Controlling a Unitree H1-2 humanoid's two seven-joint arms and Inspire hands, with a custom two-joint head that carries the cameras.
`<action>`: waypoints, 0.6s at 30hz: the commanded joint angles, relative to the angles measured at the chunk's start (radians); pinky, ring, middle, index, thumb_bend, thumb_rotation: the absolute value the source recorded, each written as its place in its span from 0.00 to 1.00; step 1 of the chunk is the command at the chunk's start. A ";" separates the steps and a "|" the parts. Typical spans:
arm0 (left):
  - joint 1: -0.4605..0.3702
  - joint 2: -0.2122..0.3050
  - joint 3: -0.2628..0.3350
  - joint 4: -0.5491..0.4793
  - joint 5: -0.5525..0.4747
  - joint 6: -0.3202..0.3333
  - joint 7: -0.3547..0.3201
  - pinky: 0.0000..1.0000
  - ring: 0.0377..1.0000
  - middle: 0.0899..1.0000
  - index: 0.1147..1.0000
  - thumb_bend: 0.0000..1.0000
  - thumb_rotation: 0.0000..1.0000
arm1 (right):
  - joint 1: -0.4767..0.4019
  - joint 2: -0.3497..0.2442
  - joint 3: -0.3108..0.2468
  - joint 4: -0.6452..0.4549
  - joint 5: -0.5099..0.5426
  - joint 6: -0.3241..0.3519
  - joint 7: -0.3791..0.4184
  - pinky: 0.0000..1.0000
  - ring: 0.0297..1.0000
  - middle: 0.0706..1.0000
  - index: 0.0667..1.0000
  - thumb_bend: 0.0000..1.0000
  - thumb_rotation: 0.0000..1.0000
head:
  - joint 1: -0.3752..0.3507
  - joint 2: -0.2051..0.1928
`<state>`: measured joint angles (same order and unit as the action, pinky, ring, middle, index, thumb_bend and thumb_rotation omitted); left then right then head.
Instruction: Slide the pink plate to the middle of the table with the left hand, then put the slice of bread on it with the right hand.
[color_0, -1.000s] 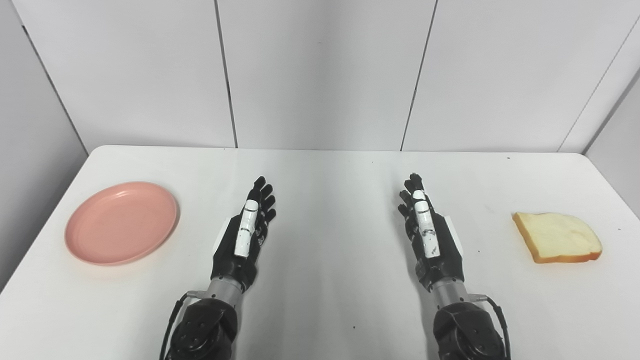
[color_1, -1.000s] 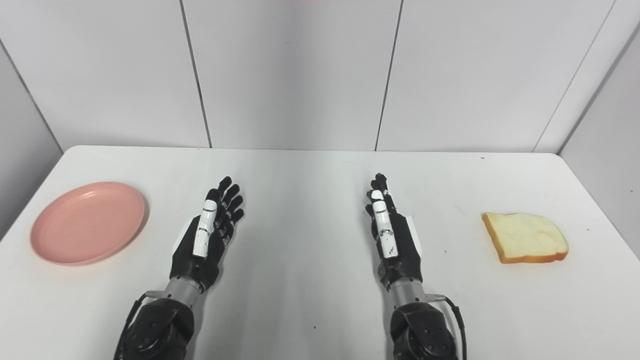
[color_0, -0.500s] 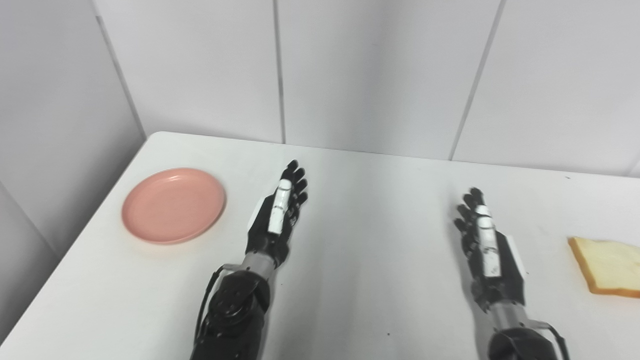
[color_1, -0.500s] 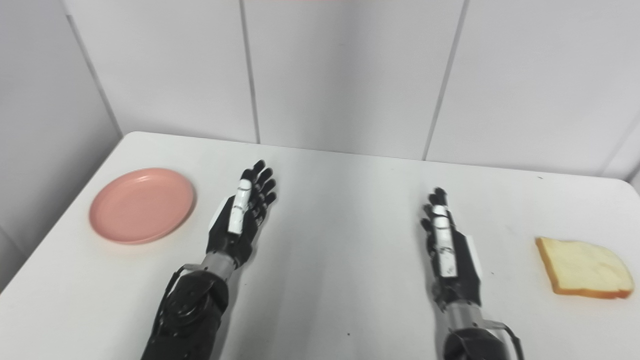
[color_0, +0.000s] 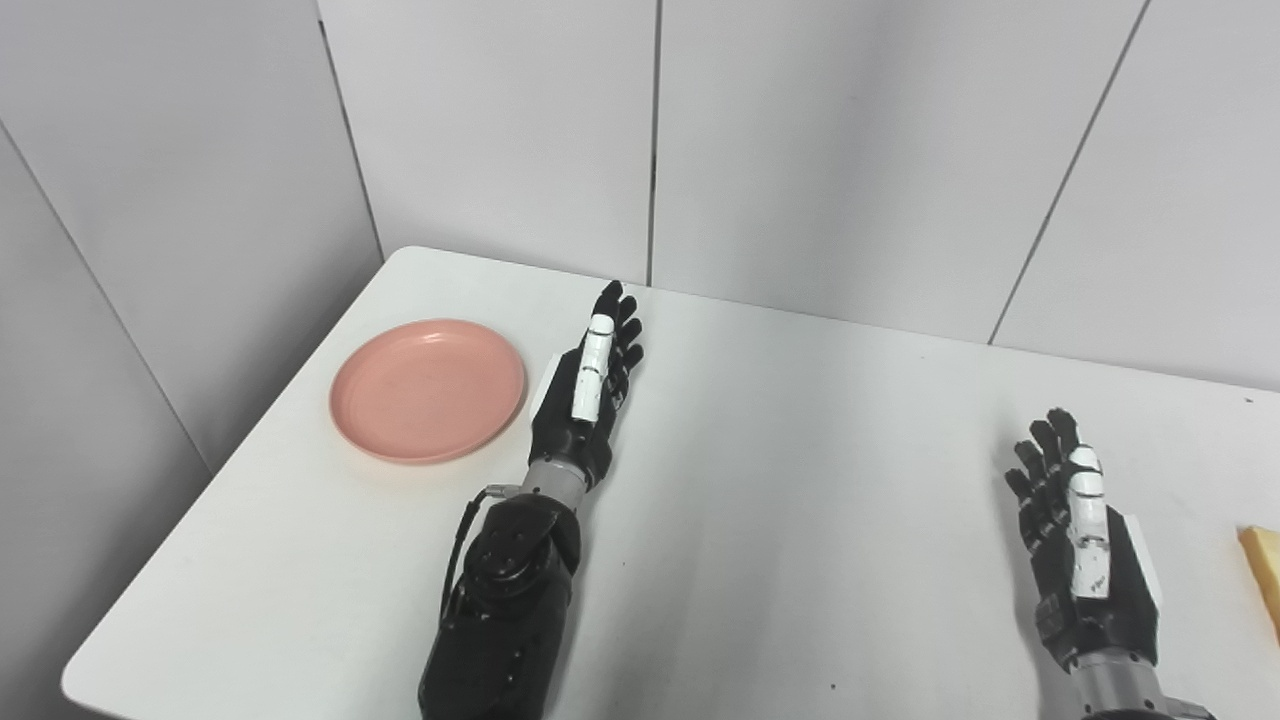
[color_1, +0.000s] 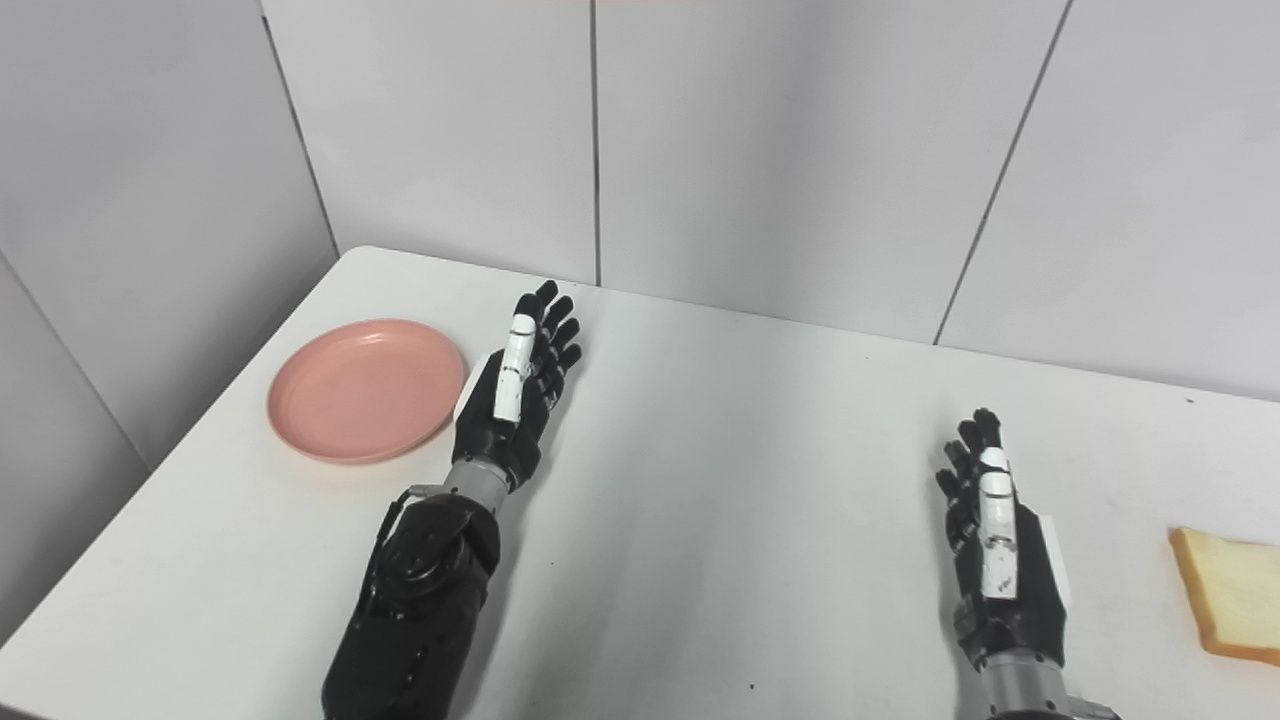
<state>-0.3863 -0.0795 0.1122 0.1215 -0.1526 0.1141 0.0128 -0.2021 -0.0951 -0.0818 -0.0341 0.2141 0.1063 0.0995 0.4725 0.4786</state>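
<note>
Head has panned left since a second ago — whole frame shifted, so most of the apparent motion is camera, not objects. Real change: the left hand (color_0: 590, 390) has reached forward and toward the round pink plastic plate (color_0: 428, 389). It now sits just beside the plate's right rim, edge-on, fingers extended and apart, holding nothing. Can't tell whether it touches the rim yet.

Plate is at the far-left side of the white table (color_0: 800, 480), near the corner — not slid yet.

Right hand (color_1: 1000, 560) is low on the right side, fingers straight and spread, empty, parked as before relative to the bread. The slice of white bread with a tan crust (color_1: 1228, 605) lies flat near the right edge, half cut off by the frame, well apart from the plate.

Read: step one is in approach. The hand is on the plate's inner side, so it likely needs to hook over or press on the rim to drag it toward centre — a shove from here would send it off the edge.
</note>
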 joint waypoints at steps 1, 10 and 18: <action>-0.051 0.018 0.004 -0.038 0.006 -0.042 0.009 1.00 1.00 1.00 0.98 0.68 0.99 | -0.024 -0.010 -0.003 -0.011 -0.011 -0.063 0.008 1.00 1.00 1.00 1.00 0.60 1.00 | 0.006 -0.006; -0.065 0.074 0.033 -0.053 0.020 -0.032 0.033 1.00 0.99 0.97 0.97 0.70 1.00 | -0.029 -0.002 -0.021 0.005 0.009 -0.071 0.009 1.00 1.00 1.00 1.00 0.62 0.94 | 0.019 -0.012; -0.073 0.115 0.081 -0.060 0.029 -0.050 0.071 1.00 1.00 0.98 0.99 0.69 1.00 | -0.029 -0.003 -0.026 -0.010 0.020 -0.054 0.010 1.00 1.00 1.00 1.00 0.60 0.95 | 0.023 -0.015</action>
<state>-0.4104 0.0122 0.1886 0.0912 -0.1310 0.1139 0.0789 -0.2024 -0.0969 -0.1011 -0.0119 0.2256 0.1027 0.1023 0.4970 0.4633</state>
